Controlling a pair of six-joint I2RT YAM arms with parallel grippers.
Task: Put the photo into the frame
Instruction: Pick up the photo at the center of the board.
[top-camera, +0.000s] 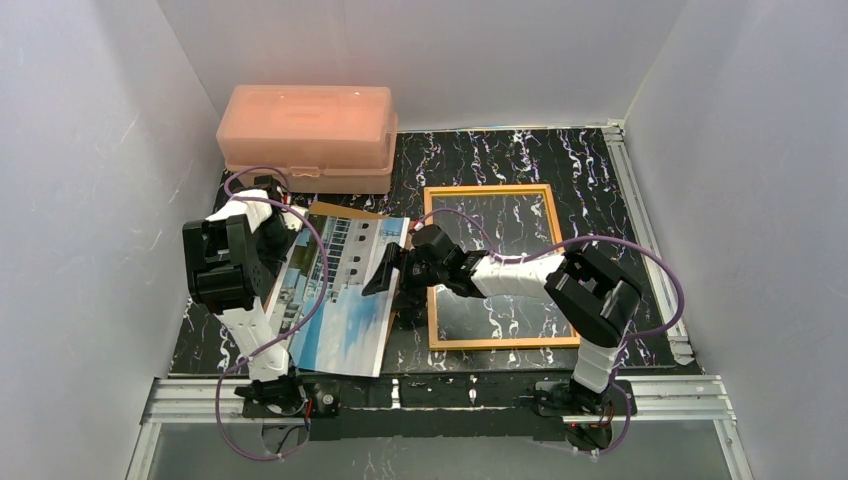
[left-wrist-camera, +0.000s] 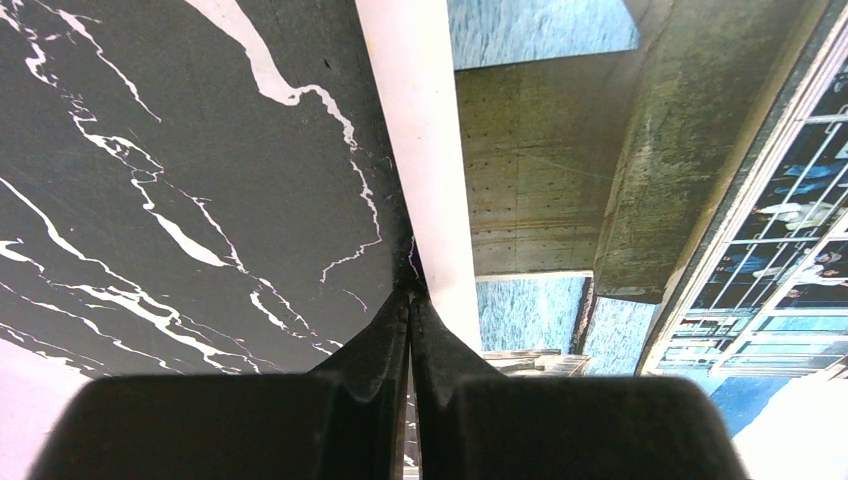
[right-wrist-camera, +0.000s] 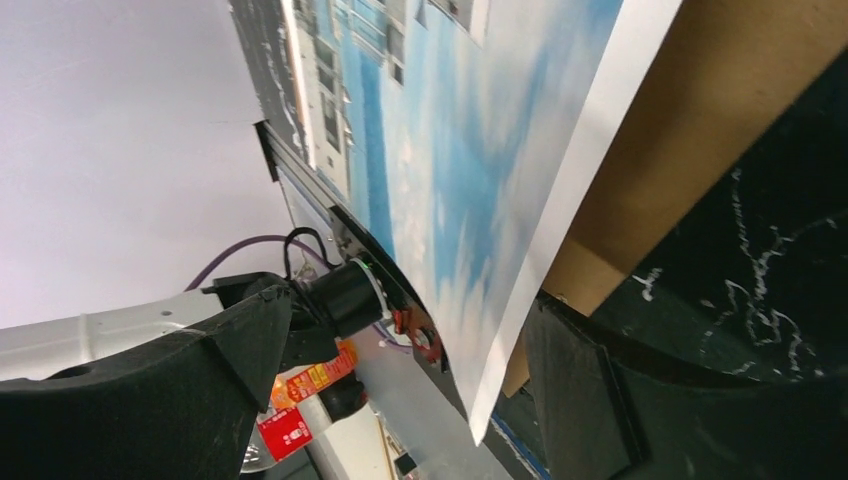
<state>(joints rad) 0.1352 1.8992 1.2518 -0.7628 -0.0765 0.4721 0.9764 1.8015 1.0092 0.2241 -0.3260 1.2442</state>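
The photo (top-camera: 340, 300), blue sky and a white building, lies at the left on the brown backing board (top-camera: 345, 209). The yellow frame (top-camera: 490, 343) lies flat to its right, with only the black tabletop showing inside it. My left gripper (top-camera: 283, 232) is shut, its tips (left-wrist-camera: 410, 295) at the photo's white border (left-wrist-camera: 430, 150) on the far left edge. My right gripper (top-camera: 385, 272) is open at the photo's right edge. In the right wrist view the photo (right-wrist-camera: 470, 150) is lifted off the backing board (right-wrist-camera: 700, 150) and hangs between my spread fingers (right-wrist-camera: 410, 310).
A pink plastic box (top-camera: 305, 135) stands at the back left. The tabletop is black marble (left-wrist-camera: 200, 200), with white walls on three sides and a metal rail (top-camera: 440, 395) along the near edge. The left arm's base (right-wrist-camera: 340, 300) shows past the photo.
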